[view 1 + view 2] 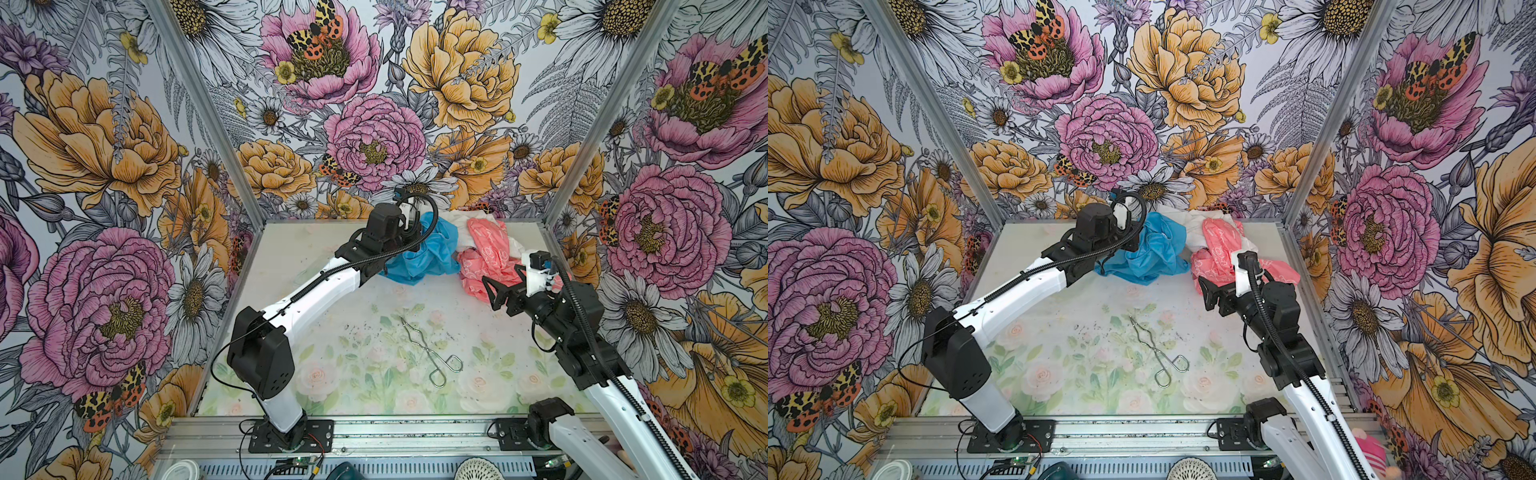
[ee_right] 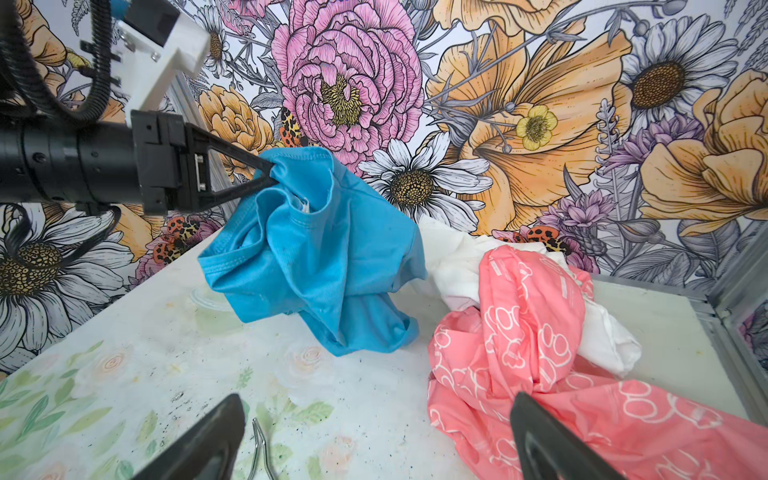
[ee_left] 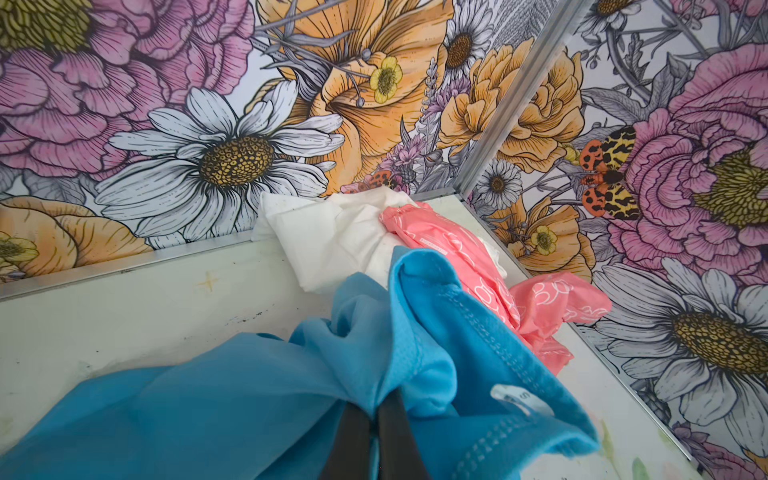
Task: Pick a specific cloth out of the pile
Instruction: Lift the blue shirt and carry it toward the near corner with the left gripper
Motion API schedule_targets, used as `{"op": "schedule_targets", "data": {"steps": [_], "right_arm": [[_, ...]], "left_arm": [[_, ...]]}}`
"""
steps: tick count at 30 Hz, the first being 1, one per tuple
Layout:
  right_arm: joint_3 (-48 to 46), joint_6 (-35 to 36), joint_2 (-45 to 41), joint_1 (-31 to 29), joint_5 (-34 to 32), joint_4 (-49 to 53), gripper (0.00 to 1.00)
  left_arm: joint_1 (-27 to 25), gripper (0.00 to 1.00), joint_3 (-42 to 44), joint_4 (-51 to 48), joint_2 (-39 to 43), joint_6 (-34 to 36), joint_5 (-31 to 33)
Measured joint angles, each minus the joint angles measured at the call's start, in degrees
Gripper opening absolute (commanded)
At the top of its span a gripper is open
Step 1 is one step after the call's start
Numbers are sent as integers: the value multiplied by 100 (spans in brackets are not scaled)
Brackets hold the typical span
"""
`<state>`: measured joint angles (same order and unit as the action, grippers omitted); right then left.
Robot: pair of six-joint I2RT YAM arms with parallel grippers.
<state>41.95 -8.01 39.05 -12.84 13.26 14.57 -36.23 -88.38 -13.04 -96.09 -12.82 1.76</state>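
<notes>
Up off the table [image 1: 374, 316] at one end: blue cloth [image 2: 316, 257], bunched, top fold lifted, lower folds trailing onto the surface near the back wall. Hemmed edge and small white tag visible in the left wrist view [image 3: 490, 345]. Seen in both top views just left of the pile [image 1: 484, 249], touching or nearly touching the white cloth [image 2: 453, 262]; contact cannot be told for sure.

Left claw [image 2: 272, 174] pinched tight on the top fold of the blue cloth, fingertips together with fabric squeezed between them. Same grip confirmed in the left wrist view [image 3: 376, 415]: two dark fingers [image 3: 353, 440] close side by side, blue fabric gathered at the tips. Mostly hidden behind the arm's wrist in the top views.

Beside it, remainder of the pile: white cloth crumpled against the back wall, pink cloth [image 2: 536, 332] with white outline prints draped over and in front of it, spreading toward the right side wall.

Right claw [image 1: 496, 293] spread wide, holding nothing. Hovering at the near edge of the pink cloth; two dark fingertips [image 2: 536, 432] frame the bottom of the right wrist view, one over pink fabric, one over bare table. Touching or not: cannot tell.

Farther forward, mid-table: metal wire tongs [image 1: 432, 353], lying flat, well apart from the cloths and both claws.
</notes>
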Motion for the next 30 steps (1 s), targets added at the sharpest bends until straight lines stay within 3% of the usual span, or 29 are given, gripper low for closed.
{"op": "schedule_targets", "data": {"steps": [18,30], "right_arm": [[2,0,142,0,7,0,100],[55,0,258,0,9,0,99]], "left_arm": [[1117,0,457,-68,1311,107,221],[2638,0,678,-354,2061,374,675]]}}
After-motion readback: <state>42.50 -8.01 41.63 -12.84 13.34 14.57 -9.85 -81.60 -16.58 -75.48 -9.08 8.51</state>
